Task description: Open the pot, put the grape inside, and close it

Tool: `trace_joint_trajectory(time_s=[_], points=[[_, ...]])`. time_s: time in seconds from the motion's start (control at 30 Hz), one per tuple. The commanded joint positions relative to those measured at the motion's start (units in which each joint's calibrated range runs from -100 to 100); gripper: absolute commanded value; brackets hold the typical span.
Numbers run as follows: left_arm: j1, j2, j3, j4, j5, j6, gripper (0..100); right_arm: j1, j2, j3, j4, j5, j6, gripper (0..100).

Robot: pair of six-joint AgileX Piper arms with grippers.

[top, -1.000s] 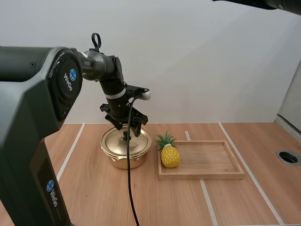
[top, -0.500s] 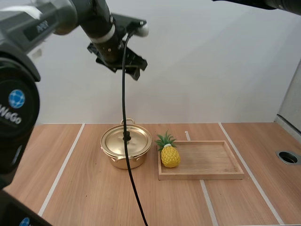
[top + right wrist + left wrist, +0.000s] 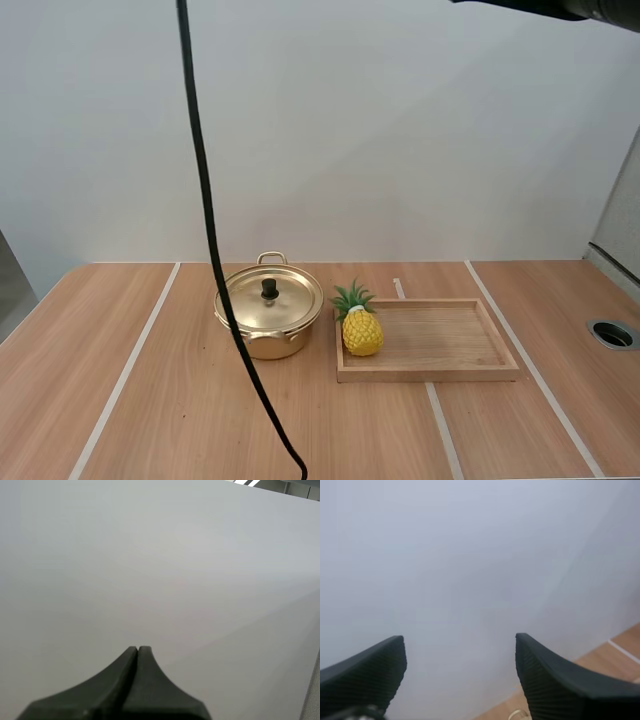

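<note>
High view, pot: A gold pot [image 3: 268, 325] sits on the wooden tabletop [image 3: 180, 400], its lid [image 3: 287, 301] on and the black knob [image 3: 269, 288] upright at its centre.
High view, fruit: The fruit on hand is a yellow pineapple [image 3: 361, 330], standing at the left end of a wooden tray [image 3: 440, 345], just beside the pot.
Left wrist view, left tool: The left tool [image 3: 459, 645] is spread wide with nothing between its ribbed faces. It points at a pale wall, with a strip of tabletop beyond one finger.
Right wrist view, right tool: The right tool [image 3: 137, 650] is pressed together into one dark wedge, holding nothing and facing the wall.
Step in hand: Judged to be withdrawing the left arm from the pot, which has just been closed.
Doing it well: The spread left tool should keep clear of the pot and go back to rest, leaving the lid on.
</note>
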Motion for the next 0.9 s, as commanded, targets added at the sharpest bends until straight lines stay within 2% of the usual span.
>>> trace_joint_trajectory(time_s=[0.0,0.03,0.07,0.13,0.2,0.23,0.53,0.73,0.87], points=[[-0.06,-3.25,-1.40,2.25,-3.46,-2.59,100,-0.18,-0.46,-0.26,-0.08,-0.60,-0.05,0],[-0.06,-4.30,-1.63,3.28,-4.44,-3.55,100,-0.18,-0.46,-0.26,-0.08,-0.60,-0.05,0],[-0.06,-5.28,-1.81,4.27,-5.10,-4.40,86,-0.18,-0.46,-0.26,-0.08,-0.60,-0.05,0],[-0.06,-6.84,-1.98,6.28,-5.96,-5.11,50,-0.18,-0.57,-0.26,-0.08,-0.60,-0.05,0],[-0.06,-8.05,-1.98,7.28,-6.56,-4.63,5,-0.18,-0.57,-0.26,-0.08,-0.60,-0.05,0],[-0.06,-8.63,-1.98,7.28,-6.73,-3.94,0,-0.18,-0.57,-0.26,-0.08,-0.60,-0.05,0],[0.03,-14.41,-1.98,7.28,-7.70,-10.37,0,-0.18,-0.72,-0.26,-0.08,-0.60,-0.05,0],[2.85,-20.35,0.06,7.06,-11.30,-17.05,0,-0.18,-3.94,-0.26,-0.04,4.03,-0.05,0],[3.05,-26.32,7.18,5.62,-15.73,-18.08,0,-0.18,-8.60,-0.26,0.55,3.77,-0.05,0]])
